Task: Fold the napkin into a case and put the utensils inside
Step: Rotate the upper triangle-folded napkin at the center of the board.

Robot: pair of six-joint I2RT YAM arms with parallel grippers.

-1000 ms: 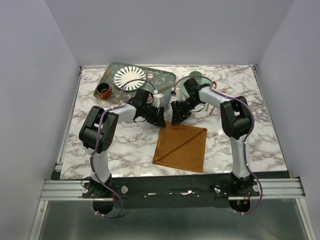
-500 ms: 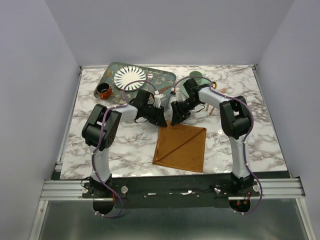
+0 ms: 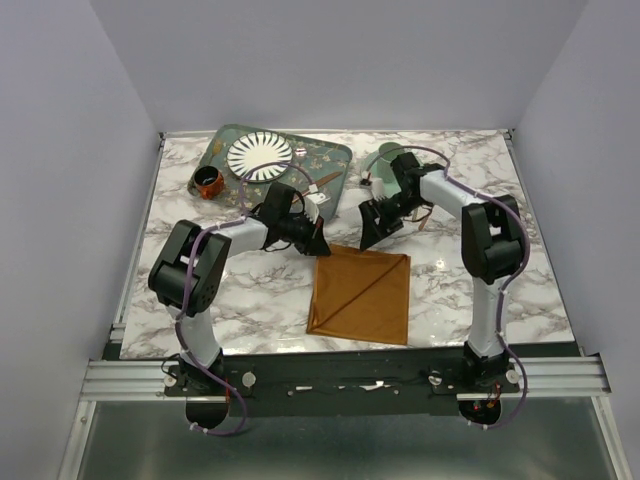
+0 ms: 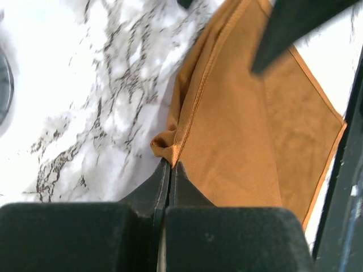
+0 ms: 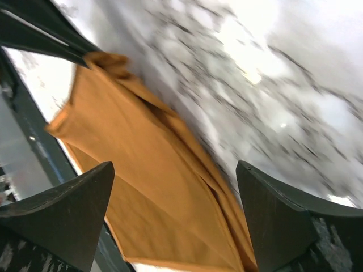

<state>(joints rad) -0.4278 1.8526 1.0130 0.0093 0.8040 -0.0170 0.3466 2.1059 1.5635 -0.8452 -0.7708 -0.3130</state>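
Observation:
The rust-orange napkin lies flat near the table's front, folded with a diagonal crease. My left gripper is shut on its far left corner; in the left wrist view the jaws pinch the bunched corner of the napkin. My right gripper hovers open just beyond the napkin's far edge. The napkin shows below the wide gap between its fingers, which hold nothing. One slim copper utensil peeks out beside the right arm; the other utensils are hidden.
A patterned green tray with a white plate sits at the back left. A copper cup stands on the tray's left end. A green dish is behind the right arm. The right gripper's finger crosses the left wrist view.
The left gripper has closed on the napkin's far left corner. The right gripper has opened wide and drawn back to the right, away from that corner.

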